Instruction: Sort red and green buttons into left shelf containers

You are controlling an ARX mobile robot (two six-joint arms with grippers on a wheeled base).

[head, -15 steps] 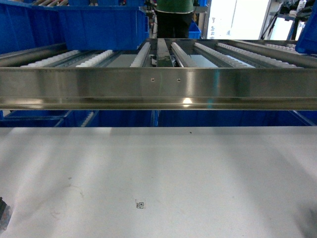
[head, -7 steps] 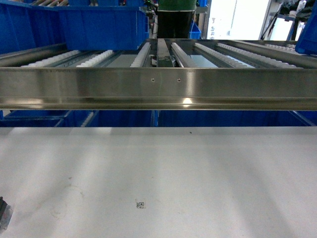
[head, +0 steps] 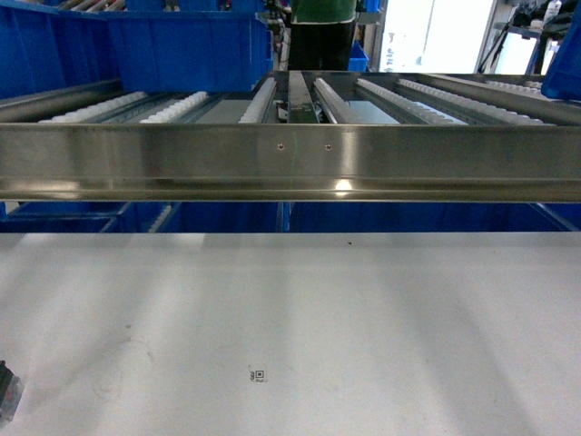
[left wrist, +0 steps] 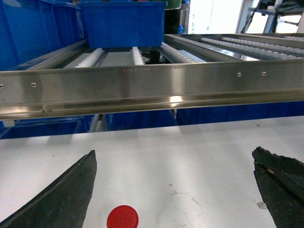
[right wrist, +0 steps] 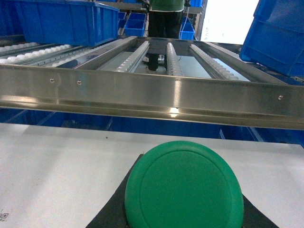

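Note:
In the left wrist view a red button (left wrist: 122, 217) lies cap-up on the white table (left wrist: 190, 156), between the fingers of my left gripper (left wrist: 174, 156) and nearer the left one. That gripper is open and holds nothing. My right gripper (right wrist: 185, 213) is shut on a green button (right wrist: 184, 180), whose round cap fills the lower part of the right wrist view. Two large blue containers (head: 182, 45) (head: 45, 50) stand on the left of the roller shelf. In the head view only a dark corner of the left gripper (head: 4, 392) shows; neither button appears there.
A steel shelf rail (head: 290, 163) crosses in front of white roller tracks (head: 390, 95). More blue bins sit below the shelf (head: 227, 216) and at the right (right wrist: 280, 38). A person in green (head: 320, 27) stands behind. A small square marker (head: 257, 374) is on the table.
In the head view the dark corner of the left gripper has stayed in place at the lower left. A faint blur at the lower right edge a second ago is gone.

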